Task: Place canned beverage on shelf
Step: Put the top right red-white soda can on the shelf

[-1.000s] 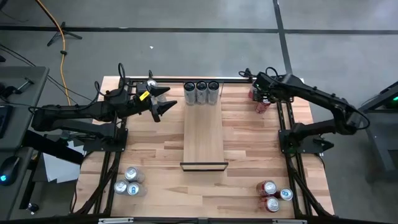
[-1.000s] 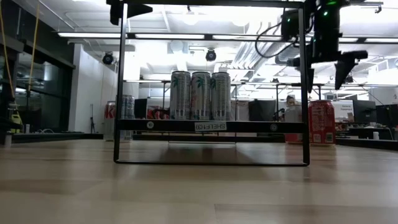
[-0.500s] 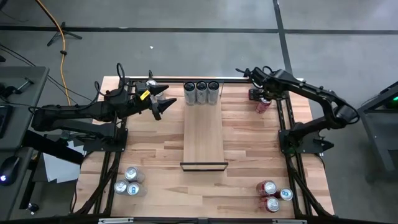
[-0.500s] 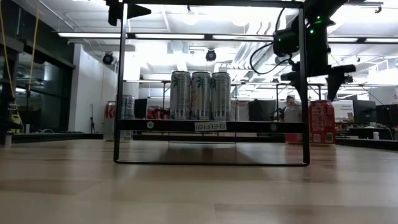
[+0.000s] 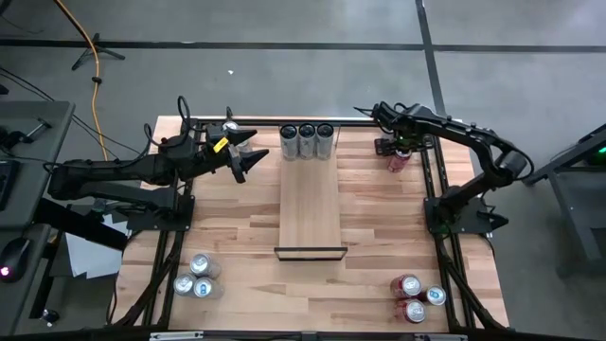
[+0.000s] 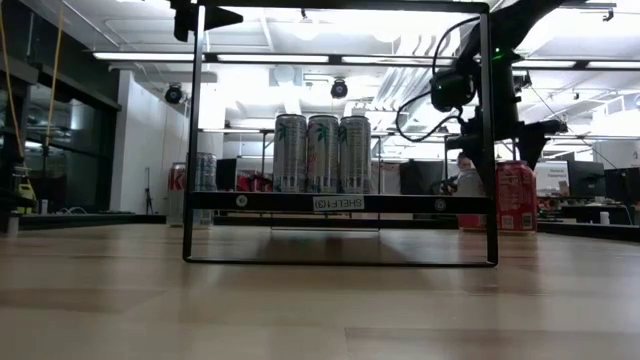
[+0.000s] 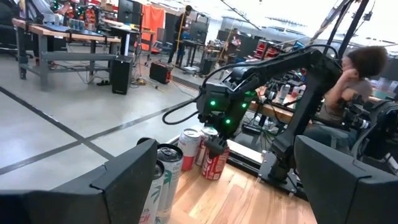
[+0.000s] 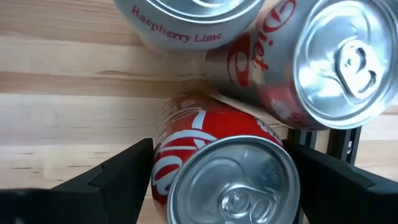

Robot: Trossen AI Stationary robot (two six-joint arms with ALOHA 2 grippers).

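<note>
you have two loose clusters of cans nearest you in the high view: three silver-topped cans (image 5: 194, 277) near the front left of the table (image 5: 237, 218), and three red cans (image 5: 415, 296) at the front right, standing upright on the butcher-block top

between them, the shelf (image 5: 310, 204) runs as a long pale panel down the middle of the table, its black edge bar at the near end. in the low view it sits raised in a black frame (image 6: 340, 202), and three tall pale cans (image 6: 321, 153) stand side by side on its far end, touching or nearly so

your left gripper (image 5: 254, 159) hangs just left of those three cans, off the side of the shelf, fingers spread wide and holding nothing; from its wrist camera the two dark fingers (image 7: 124, 180) frame the tall cans and the other arm beyond

your right gripper (image 5: 400, 150) is at the far right corner of the table, pointed straight down over a group of cans beside the black rail. its fingers (image 8: 118, 171) stand apart on either side of a red cola can (image 8: 214, 165), which stands upright on the wood; whether the pads touch the can you cannot tell. a diet cola can (image 8: 298, 68) is just beside it and a raspberry lime can (image 8: 186, 25) lies next to that

beyond the table, a seated person (image 7: 348, 93) shows in the room
</note>
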